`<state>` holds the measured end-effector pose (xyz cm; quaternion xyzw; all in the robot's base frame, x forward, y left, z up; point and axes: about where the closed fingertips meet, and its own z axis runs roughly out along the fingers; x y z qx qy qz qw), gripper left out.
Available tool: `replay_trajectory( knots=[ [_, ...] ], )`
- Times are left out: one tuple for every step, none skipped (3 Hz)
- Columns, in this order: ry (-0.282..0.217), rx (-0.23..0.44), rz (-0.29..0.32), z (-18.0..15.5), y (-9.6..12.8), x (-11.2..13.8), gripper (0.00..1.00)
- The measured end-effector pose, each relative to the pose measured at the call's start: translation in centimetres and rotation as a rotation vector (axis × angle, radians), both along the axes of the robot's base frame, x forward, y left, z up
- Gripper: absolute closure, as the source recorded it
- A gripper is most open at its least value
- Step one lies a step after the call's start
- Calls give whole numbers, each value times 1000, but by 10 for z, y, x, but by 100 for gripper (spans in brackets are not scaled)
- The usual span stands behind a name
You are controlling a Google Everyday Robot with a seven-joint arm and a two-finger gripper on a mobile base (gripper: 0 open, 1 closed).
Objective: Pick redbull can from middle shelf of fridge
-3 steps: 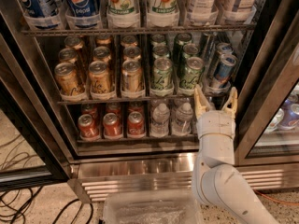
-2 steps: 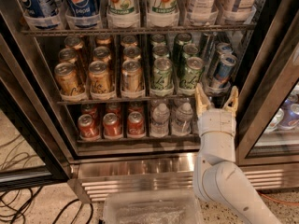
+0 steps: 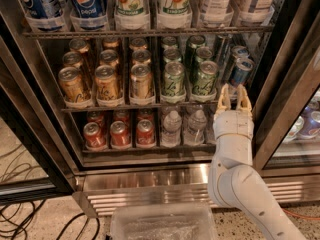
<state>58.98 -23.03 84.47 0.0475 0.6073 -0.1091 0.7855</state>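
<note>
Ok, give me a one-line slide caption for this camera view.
Open tool poised just below the redbull can at the right end of the middle shelf.

White rounded arm (image 3: 233, 145), bulbous elbow (image 3: 234, 185), tan 2-finger gripper (image 3: 234, 98) at arm tip, centre-right

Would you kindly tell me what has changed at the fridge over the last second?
The claw moved slightly toward the redbull can at the right end of the middle shelf, and its fingers look closer together. It has taken hold of nothing. The redbull can and the other cans and bottles in the fridge stayed put.
</note>
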Motion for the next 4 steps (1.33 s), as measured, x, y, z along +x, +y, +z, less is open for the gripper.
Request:
replay_trajectory(
  knots=[
    [-8,-7,-16,3,-5,6,57],
    [-7,-9,-25,3,-8,9,44],
    [-5,-9,-31,2,-10,11,46],
    [-3,-9,-39,1,-13,15,51]
  ],
)
